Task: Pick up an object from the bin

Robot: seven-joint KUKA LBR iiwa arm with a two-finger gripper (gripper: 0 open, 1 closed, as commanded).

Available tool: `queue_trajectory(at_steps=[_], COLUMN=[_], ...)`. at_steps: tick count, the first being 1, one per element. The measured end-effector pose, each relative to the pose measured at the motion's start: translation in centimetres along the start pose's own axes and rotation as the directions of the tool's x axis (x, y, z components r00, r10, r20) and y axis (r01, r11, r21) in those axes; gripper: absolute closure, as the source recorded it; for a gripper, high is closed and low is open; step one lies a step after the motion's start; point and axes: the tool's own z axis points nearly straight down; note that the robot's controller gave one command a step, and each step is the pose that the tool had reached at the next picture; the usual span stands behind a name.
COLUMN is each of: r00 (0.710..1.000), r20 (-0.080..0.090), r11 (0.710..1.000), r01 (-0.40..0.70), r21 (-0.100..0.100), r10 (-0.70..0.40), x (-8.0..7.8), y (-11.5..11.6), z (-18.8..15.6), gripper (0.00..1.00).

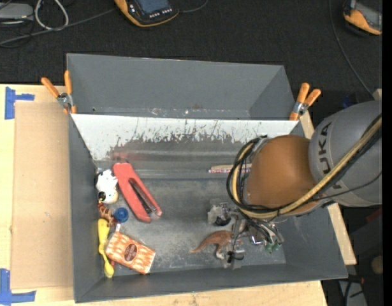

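The tool (pixel 236 250) hangs just beside a brown toy dinosaur (pixel 211 241), well to the right of the red stapler (pixel 137 193). I cannot tell how far open it is. An off-centre closing would likely push the slim toy aside.

floor: black mat (pixel 246 37) | top left: loose cables (pixel 49 8) | top: orange handheld pendant (pixel 145 4)

A robotics lab: KUKA arm (pixel 350 157) over metal bin (pixel 183 88), teach pendant (pixel 145 4), cables (pixel 52 13).
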Motion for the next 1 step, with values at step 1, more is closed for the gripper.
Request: queue_trajectory(at_steps=[1], r00=[0.997], r20=[-0.004], r11=[0.997], r01=[-0.074], r21=[0.0], r10=[0.074], x=[-1.21], y=[-4.0], z=[2.72], gripper=[0.0])
